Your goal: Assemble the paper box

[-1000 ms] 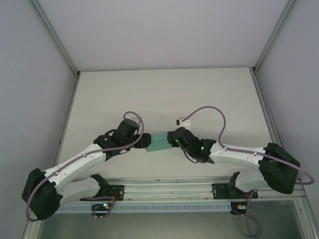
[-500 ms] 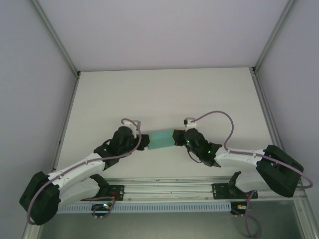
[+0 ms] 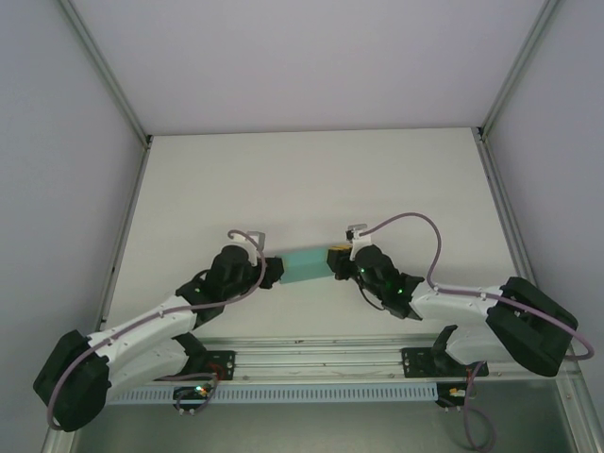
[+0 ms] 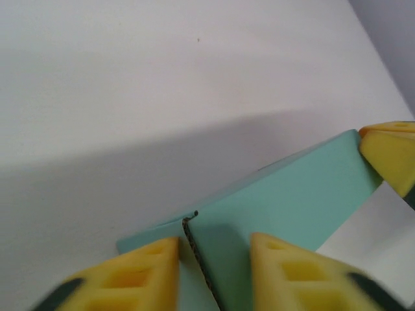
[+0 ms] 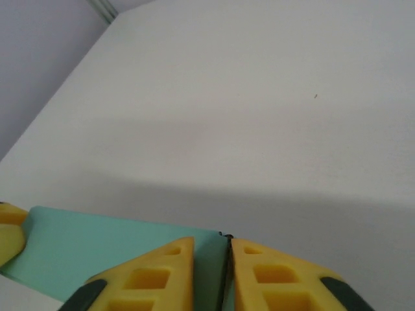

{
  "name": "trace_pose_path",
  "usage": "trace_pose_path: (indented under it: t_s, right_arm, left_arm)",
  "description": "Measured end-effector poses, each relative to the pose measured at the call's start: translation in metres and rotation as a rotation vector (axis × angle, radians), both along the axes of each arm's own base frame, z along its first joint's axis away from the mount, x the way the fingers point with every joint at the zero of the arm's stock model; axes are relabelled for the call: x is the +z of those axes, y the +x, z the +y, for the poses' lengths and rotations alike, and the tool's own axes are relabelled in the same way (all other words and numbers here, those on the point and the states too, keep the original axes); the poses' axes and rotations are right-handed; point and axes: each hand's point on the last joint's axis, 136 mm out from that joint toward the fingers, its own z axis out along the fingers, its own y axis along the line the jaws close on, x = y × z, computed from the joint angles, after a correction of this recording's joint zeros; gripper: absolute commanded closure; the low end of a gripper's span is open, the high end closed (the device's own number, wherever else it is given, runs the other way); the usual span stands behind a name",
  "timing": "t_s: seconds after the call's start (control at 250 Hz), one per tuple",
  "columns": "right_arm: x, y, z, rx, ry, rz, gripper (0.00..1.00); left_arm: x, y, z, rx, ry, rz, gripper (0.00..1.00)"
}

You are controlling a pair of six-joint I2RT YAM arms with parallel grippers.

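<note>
The teal paper box (image 3: 304, 265) hangs between my two grippers in the middle of the table's near half. My left gripper (image 3: 275, 270) is at its left end. In the left wrist view the yellow fingers (image 4: 150, 272) stand apart on either side of a dark cut edge of the box (image 4: 292, 194), with a gap to the right of that edge. My right gripper (image 3: 336, 261) is at the box's right end. Seen from the right wrist, my right gripper (image 5: 213, 243) is slightly open around a thin card edge of the box (image 5: 97, 240).
The white table (image 3: 311, 179) stretches bare behind the box. Grey walls and metal frame posts (image 3: 104, 66) close in the left, right and back. The rail (image 3: 311, 363) with both arm bases runs along the near edge.
Both arms have kept about the same height and turned their grippers a little. The box has kept about the same shape and shifted slightly right.
</note>
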Motion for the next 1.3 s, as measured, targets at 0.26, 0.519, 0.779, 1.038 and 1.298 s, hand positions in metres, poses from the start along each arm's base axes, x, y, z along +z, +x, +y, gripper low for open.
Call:
trace_pose_path:
  t_s: [0.26, 0.519, 0.779, 1.038, 1.298]
  right_arm:
    - [0.012, 0.002, 0.011, 0.059, -0.117, 0.049, 0.54]
    - [0.031, 0.011, 0.012, 0.055, -0.142, 0.056, 0.48]
    - [0.019, 0.008, 0.001, 0.127, -0.24, 0.067, 0.39]
    - [0.008, 0.005, -0.002, 0.162, -0.272, 0.093, 0.56]
    - [-0.003, 0.004, 0.007, 0.167, -0.133, 0.137, 0.8]
  left_arm:
    - [0.008, 0.004, 0.003, -0.008, 0.133, 0.032, 0.03]
    - [0.031, 0.013, -0.001, -0.017, 0.156, -0.013, 0.0]
    - [0.018, 0.011, 0.017, 0.018, 0.209, 0.027, 0.01]
    - [-0.005, -0.003, 0.024, 0.008, 0.198, 0.072, 0.2]
    - [-0.004, -0.003, 0.01, -0.027, 0.118, 0.058, 0.45]
